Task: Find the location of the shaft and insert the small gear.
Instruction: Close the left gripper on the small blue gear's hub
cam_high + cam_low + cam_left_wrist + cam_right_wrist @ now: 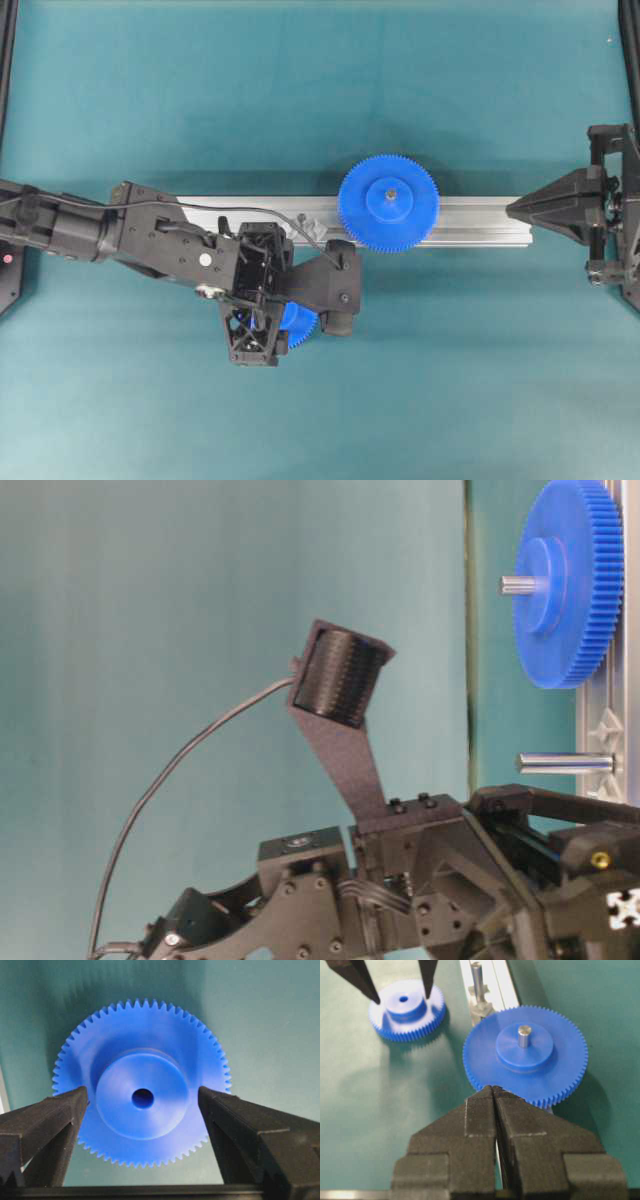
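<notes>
The left arm reaches in from the left edge of the overhead view, slanting down and to the right over the teal desk (480, 380), its wrist bent so the left hand (143, 1105) points down at the small gear (141, 1080). That hand is released: its two black fingers (50, 1115) stand wide apart, one on each side of the gear's raised round hub, with a gap showing between each tip and the hub. In the right wrist view the same two tips hang just above the gear's toothed face, flanking the hub; whether they touch the gear cannot be told.

The small gear lies flat on the desk, just in front of the aluminium rail (470, 222) and apart from it, dark centre hole facing up. From overhead it is mostly hidden under the left hand, only a blue toothed edge showing.

The shaft (477, 980) stands upright on the rail, bare, on a small silvery base, between the small gear and the large gear (388, 203). The large gear sits on the rail with a grey pin through its hub.

The right arm is drawn back at the right edge, level with the rail, and the right hand (494, 1091) is clenched on nothing, fingertips pressed together and pointing along the rail toward the large gear.

No writing or brand can be read on anything.
</notes>
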### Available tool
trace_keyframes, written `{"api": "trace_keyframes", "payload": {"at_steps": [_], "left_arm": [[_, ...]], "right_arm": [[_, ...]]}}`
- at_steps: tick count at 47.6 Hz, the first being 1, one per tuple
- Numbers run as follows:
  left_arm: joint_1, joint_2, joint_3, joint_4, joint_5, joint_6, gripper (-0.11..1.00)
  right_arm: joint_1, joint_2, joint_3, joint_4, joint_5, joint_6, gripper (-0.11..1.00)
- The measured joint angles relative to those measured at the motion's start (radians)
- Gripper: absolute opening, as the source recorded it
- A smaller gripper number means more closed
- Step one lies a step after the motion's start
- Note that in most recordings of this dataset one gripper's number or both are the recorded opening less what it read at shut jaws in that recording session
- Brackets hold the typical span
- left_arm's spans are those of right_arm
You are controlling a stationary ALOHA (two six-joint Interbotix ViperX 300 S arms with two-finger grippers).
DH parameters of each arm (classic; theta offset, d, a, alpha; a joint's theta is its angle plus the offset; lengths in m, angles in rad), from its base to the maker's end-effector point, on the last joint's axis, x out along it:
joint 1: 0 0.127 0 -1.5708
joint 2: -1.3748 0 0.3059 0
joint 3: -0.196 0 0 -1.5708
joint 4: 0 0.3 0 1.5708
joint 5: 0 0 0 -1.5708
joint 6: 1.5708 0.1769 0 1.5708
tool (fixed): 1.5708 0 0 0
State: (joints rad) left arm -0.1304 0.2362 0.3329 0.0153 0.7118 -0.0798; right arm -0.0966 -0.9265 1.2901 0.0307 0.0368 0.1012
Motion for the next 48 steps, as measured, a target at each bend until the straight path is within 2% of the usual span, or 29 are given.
{"api": "trace_keyframes", "payload": {"at_steps": [26,37,41,46,48], "left_arm": [[0.0,0.029,-0.002,0.0,-0.014,-0.005,0.92],[0.002,0.029,-0.003,0.0,-0.015,-0.008,0.9],[0.002,0.029,-0.003,0.002,-0.009,-0.008,0.83],[0.002,0.029,-0.006,0.002,0.006,-0.008,0.64],[0.0,0.029,-0.008,0.002,0.014,-0.006,0.63]], "right_arm": [[0.0,0.0,0.002,0.002,0.0,0.0,0.02],[0.0,0.0,0.003,0.002,0.0,0.026,0.02],[0.0,0.0,0.003,0.002,0.0,0.029,0.02],[0.0,0.0,0.003,0.002,0.0,0.029,0.02],[0.0,0.0,0.003,0.0,0.0,0.031,0.02]]}}
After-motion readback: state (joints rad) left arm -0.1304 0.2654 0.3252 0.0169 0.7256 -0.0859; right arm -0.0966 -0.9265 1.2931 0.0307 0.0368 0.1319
